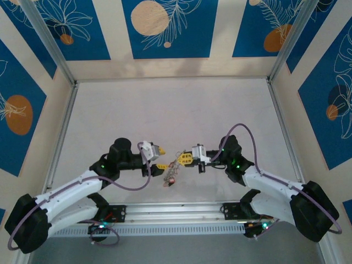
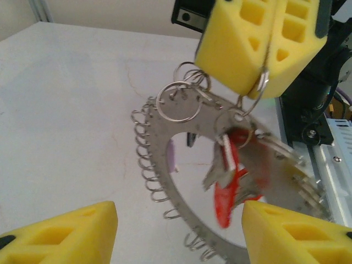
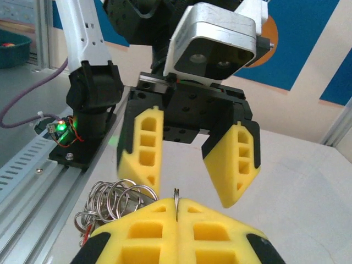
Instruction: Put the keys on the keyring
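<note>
Pale grey surface (image 1: pixel 165 104) between blue patterned walls, with both arms meeting above its near half. My right claw (image 2: pixel 259 82) is clenched on a thin wire loop at the top of the keyring (image 2: pixel 157 165). The keyring hangs clear of the surface, with the keys (image 2: pixel 226 192) (red, black, pale purple) dangling within it. My left claw (image 3: pixel 188 187) stands released, facing the bunch, nothing between its pads. Judged step: re-gripping for threading. Next, I would close the left claw squarely on one key, without swinging the bunch.
</note>
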Robot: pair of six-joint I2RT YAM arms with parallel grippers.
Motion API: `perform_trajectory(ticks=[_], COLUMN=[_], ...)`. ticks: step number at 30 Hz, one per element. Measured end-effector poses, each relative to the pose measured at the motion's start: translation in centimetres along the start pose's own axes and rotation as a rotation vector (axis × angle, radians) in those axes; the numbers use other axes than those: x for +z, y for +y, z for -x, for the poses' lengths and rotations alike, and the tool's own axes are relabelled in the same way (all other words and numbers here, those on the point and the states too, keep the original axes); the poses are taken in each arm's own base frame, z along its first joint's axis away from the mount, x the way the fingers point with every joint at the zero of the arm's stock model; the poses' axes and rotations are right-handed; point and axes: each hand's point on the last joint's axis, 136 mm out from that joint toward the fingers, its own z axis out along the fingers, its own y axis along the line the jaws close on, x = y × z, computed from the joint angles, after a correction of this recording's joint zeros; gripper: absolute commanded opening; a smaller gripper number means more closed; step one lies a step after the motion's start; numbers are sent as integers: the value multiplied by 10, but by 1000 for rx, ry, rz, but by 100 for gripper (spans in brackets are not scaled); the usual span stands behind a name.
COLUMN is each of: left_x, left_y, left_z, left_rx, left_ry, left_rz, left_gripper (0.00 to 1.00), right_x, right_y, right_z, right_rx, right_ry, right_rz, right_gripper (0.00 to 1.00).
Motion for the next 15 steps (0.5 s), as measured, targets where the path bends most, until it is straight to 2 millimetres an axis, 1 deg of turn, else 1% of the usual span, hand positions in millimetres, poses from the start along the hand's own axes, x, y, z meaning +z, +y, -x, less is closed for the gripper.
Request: perform_trajectory(ticks=[4,8,15], left_x=[9,17,23], left_y=[-6,-7,-6], left_z=[-1,-3,-8], left_rx=[6,5,16], left_ry=[-7,-7,-11], left_rz=[-15,-19,0], left_gripper=[61,61,53], right_x=[6,12,16], right_y=[-2,-4,-7], right_z=[-6,-11,-13], right_rx=[13,30,35], right_ry=[18,32,39], right_rz=[5,12,11], right_gripper=[0,0,0])
